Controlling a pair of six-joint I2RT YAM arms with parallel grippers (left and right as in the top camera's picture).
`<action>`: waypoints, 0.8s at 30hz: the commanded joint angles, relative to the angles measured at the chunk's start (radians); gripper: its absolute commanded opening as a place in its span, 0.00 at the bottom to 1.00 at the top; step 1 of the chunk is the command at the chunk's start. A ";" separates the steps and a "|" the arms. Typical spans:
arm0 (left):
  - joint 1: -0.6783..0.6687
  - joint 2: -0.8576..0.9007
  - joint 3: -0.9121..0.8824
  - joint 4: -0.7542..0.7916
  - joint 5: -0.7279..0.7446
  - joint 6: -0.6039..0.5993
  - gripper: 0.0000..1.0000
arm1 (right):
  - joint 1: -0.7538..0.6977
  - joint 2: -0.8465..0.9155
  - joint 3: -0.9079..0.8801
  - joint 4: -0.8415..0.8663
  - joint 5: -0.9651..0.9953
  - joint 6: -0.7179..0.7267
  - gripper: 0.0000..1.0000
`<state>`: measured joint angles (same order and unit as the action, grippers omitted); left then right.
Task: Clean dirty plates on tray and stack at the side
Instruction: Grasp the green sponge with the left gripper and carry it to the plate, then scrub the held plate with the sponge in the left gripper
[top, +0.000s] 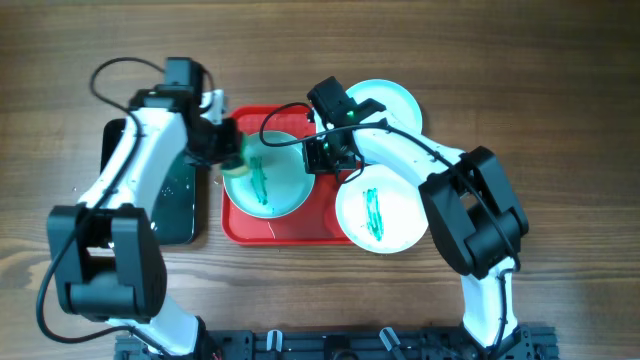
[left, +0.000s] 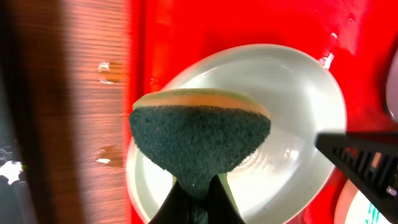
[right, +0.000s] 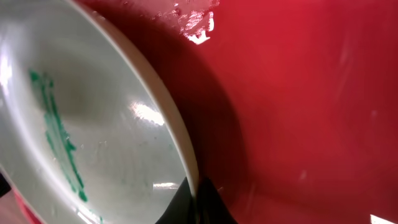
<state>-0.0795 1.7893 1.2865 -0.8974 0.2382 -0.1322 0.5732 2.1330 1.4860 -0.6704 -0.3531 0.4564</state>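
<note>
**Rim pinned on one side, sponge poised on the other**

**Overhead.** The smeared plate (top: 285, 190) lies flat-looking on the red tray (top: 245, 228), toward its 9 o'clock half. Your right end effector (top: 322, 155) is pinching the rim at about 2 o'clock. I judge this is to stop the plate from sliding while it is scrubbed. Your left end effector (top: 228, 155) is clamped on a sponge (top: 237, 166) at the plate's 10 o'clock edge, opposite the held rim.

A round plate has no long axis of its own. Its teal smear (top: 260, 180) is the long feature, and it runs roughly 12 to 6 o'clock.

A second plate (top: 395, 215), smeared the same way, overhangs the tray's 4 o'clock corner onto the counter (top: 560, 120). A third plate (top: 392, 98), showing no smear, sits off the tray at 1 o'clock and is likely the start of the stack.

**Left wrist.** The fingers are pressed into the sponge from 6 o'clock, with its dark scouring face toward the camera. It hangs over the plate's near half. You cannot tell from here whether it touches the plate.

**Right wrist.** The fingertips close on the rim at 6 o'clock. The smear lies at 9 o'clock, well clear of the grip. A dark shadow under the rim suggests that edge may be raised slightly off the tray.
</note>
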 joint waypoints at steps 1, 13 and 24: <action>-0.052 0.014 -0.069 0.049 -0.023 -0.066 0.04 | -0.044 0.030 -0.009 0.011 -0.120 -0.070 0.04; -0.219 0.048 -0.165 0.239 -0.315 -0.274 0.04 | -0.049 0.051 -0.009 0.053 -0.146 -0.080 0.04; -0.280 0.130 -0.172 0.146 -0.010 -0.134 0.04 | -0.049 0.051 -0.009 0.054 -0.142 -0.088 0.04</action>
<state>-0.3569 1.8664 1.1412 -0.6857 -0.0048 -0.4034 0.5190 2.1624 1.4807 -0.6273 -0.4553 0.3870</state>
